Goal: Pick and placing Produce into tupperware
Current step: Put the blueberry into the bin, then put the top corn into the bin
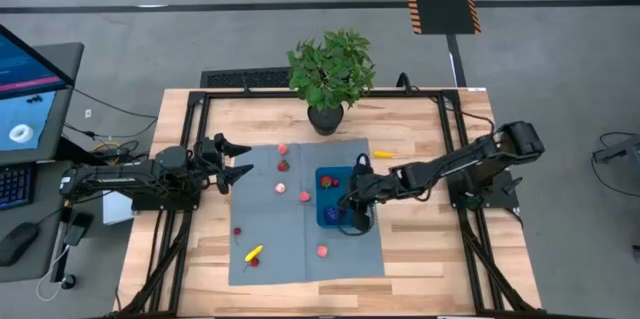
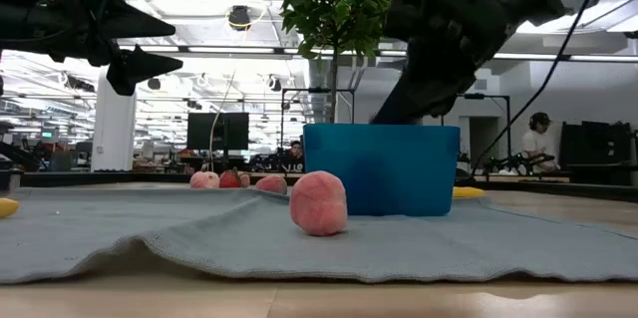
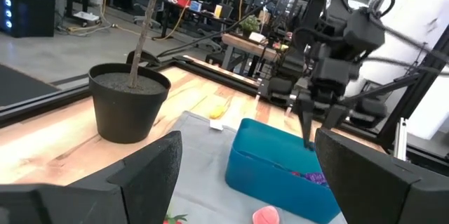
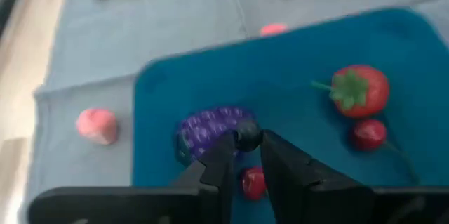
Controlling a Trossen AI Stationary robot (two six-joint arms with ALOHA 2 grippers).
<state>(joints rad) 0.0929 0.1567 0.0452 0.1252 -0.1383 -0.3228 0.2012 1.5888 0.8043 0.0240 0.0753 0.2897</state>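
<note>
The blue tupperware [image 1: 328, 181] stands on a grey-blue mat [image 1: 300, 259]. Inside it lie a red fruit with a green top [image 4: 359, 90], two small red pieces [image 4: 368, 133] and a purple cluster [image 4: 209, 130]. My right gripper [image 4: 247, 141] reaches down into the tupperware [image 4: 295, 55], its fingers nearly together at the cluster's edge. More produce lies loose on the mat: pink pieces [image 1: 305, 196], red ones [image 1: 284, 166] and a yellow one [image 1: 254, 253]. My left gripper [image 1: 240, 159] hangs open above the mat's left edge, touching nothing. My right gripper is opening and holds nothing at the purple cluster's edge, between the free ends of its two fingers [image 4: 219, 162]. The fingers slant down from the table's right side. The cluster sits inside the tupperware; whether it rests on the floor, I cannot tell.
A potted plant [image 1: 330, 74] stands at the mat's far edge. A yellow piece [image 1: 383, 154] lies on the bare wood beyond the tupperware. A pink fruit [image 2: 319, 201] sits on the mat near the tupperware's near side. A monitor [image 1: 25, 84] stands off the table's left.
</note>
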